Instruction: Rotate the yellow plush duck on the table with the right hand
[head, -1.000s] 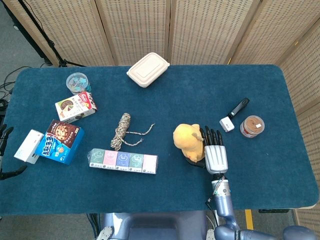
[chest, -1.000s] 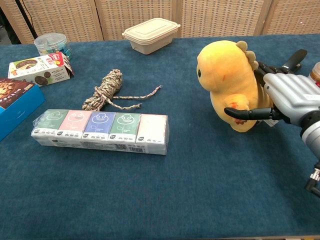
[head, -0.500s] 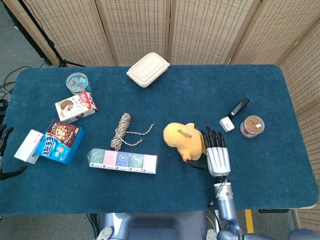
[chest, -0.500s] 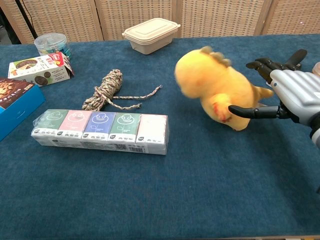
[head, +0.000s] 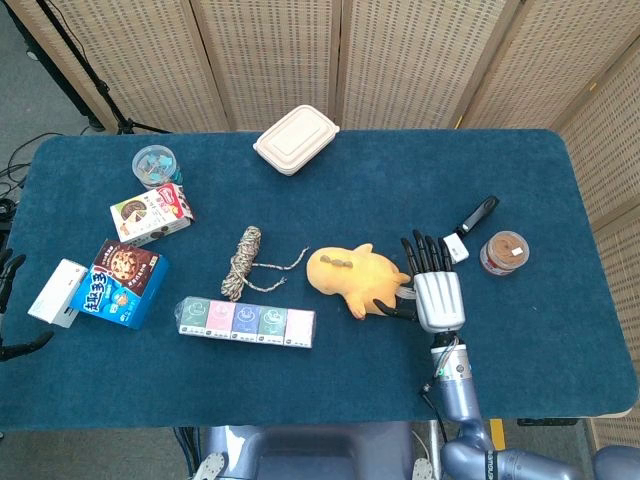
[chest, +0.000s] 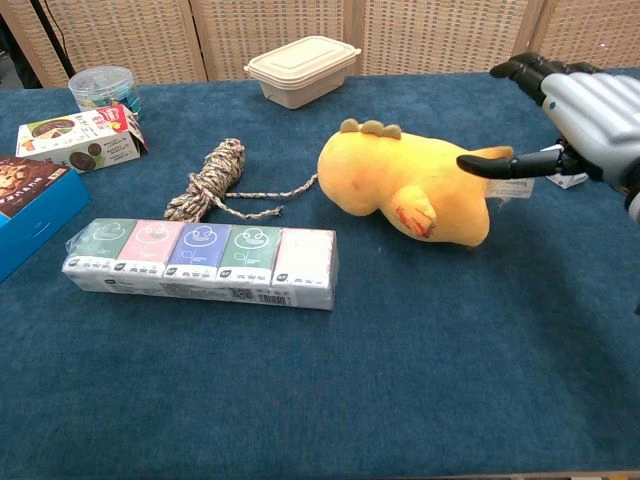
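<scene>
One duck (head: 352, 280); three boxes (head: 150, 215); two jars (head: 503, 252).

Only one brand name could be read with confidence in either view. The blue cookie box (head: 122, 284) carried large white characters on its front, reading 趣多多. The white-and-red snack box (chest: 82, 135) bore print that could not be resolved. The wrapped tissue multipack (chest: 203, 262) showed smiley-face motifs on its coloured packets and a barcode strip on its front edge, its digits illegible.
</scene>
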